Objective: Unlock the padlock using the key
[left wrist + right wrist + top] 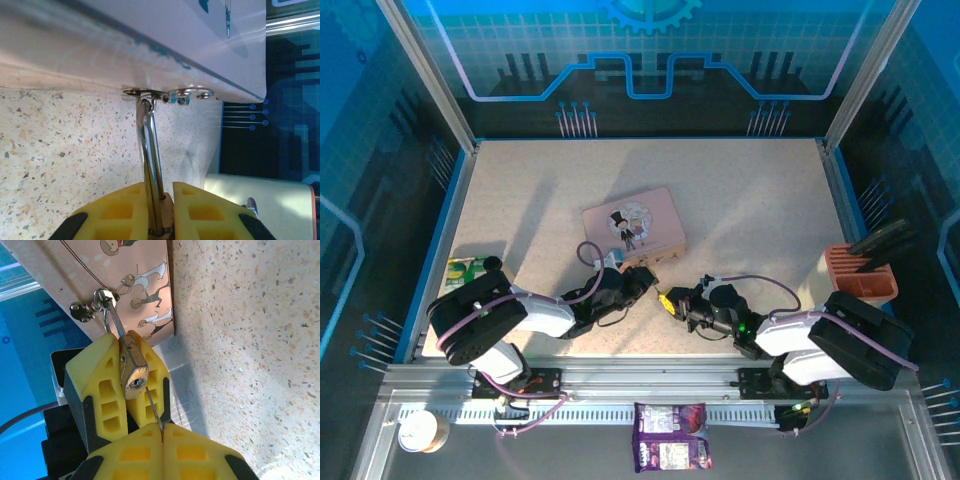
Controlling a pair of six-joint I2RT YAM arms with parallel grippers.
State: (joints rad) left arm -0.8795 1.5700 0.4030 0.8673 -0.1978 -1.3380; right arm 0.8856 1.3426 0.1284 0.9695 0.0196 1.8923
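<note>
The brass padlock (133, 365) hangs by its silver shackle (149, 150) from the hasp (95, 305) on the pink tin (635, 228). My left gripper (161, 187) is shut on the padlock body, its yellow fingers (97, 382) on either side, and the keyhole (136, 383) faces my right gripper. My right gripper (162, 427) is shut on the thin dark key (154, 410). The key's tip sits just right of the keyhole, at the edge of the lock's face, not inside it. In the top view both grippers (658, 295) meet in front of the tin.
An orange holder (861, 272) stands at the right edge of the table. A green packet (467, 268) lies at the left edge. A purple packet (670, 450) and a roll of tape (422, 430) rest on the metal rail in front.
</note>
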